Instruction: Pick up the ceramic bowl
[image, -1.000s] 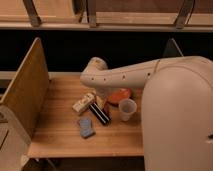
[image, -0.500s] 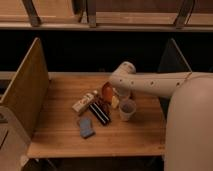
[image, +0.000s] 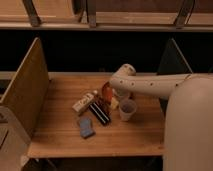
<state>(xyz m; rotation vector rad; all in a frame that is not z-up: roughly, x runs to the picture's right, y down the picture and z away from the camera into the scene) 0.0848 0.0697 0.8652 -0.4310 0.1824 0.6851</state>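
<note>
The ceramic bowl (image: 106, 91) is orange-red and glossy. It sits near the middle of the wooden table (image: 60, 140), and only a narrow part of it shows, at the left of the gripper. My gripper (image: 116, 96) hangs down from the pale arm (image: 150, 85), which reaches in from the right. The gripper is above the bowl's right side and hides the rest of it. I cannot tell whether the bowl is tilted or lifted.
A pale cup (image: 127, 109) stands just right of and in front of the bowl. A white packet (image: 85, 102), a dark bar (image: 100, 113) and a blue object (image: 86, 126) lie to the bowl's left front. Wooden side panels (image: 25, 95) flank the table.
The arm still reaches in from the right and has shifted a little to the right. The gripper has come lower over the bowl, which now shows narrower and slightly further left.
</note>
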